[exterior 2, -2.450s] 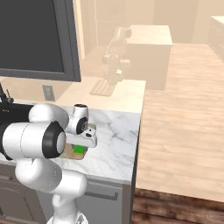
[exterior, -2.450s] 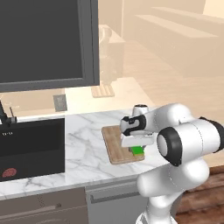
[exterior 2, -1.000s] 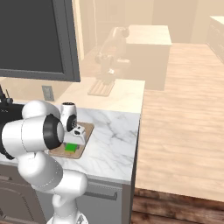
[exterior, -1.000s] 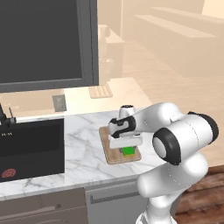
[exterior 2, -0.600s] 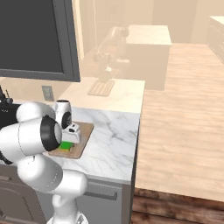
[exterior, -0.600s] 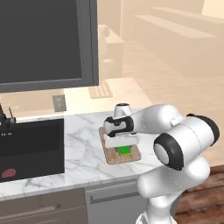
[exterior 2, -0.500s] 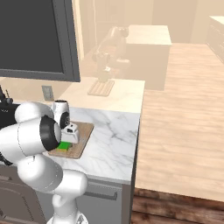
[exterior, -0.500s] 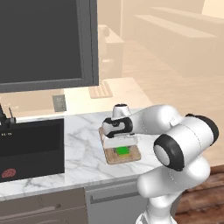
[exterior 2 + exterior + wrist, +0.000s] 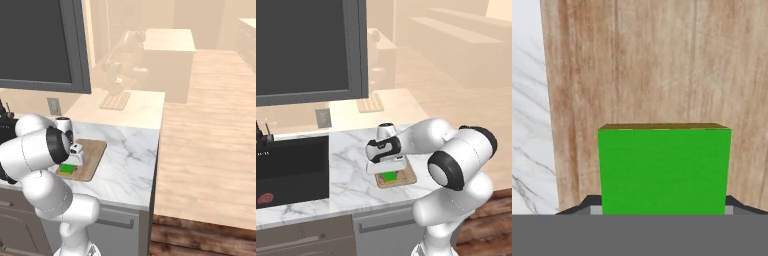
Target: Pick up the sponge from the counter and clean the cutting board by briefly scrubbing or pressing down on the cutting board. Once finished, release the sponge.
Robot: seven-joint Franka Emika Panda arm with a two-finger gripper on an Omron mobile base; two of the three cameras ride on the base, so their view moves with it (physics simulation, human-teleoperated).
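Sponge (image 9: 664, 169) lies under the open pincer (image 9: 387, 171) on the cutting board (image 9: 93, 152), which is laid on the marble desk (image 9: 348, 175). Black sink (image 9: 291, 170) is set left; wood floor (image 9: 205, 150) right.

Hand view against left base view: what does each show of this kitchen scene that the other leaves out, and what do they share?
The hand view alone gives the wood grain of the cutting board up close and the thin yellowish edge along the sponge. The left base view alone takes in the black sink, the dark window, the wall outlet and the white arm. Both show the green sponge lying on the board, with the marble counter beside it.
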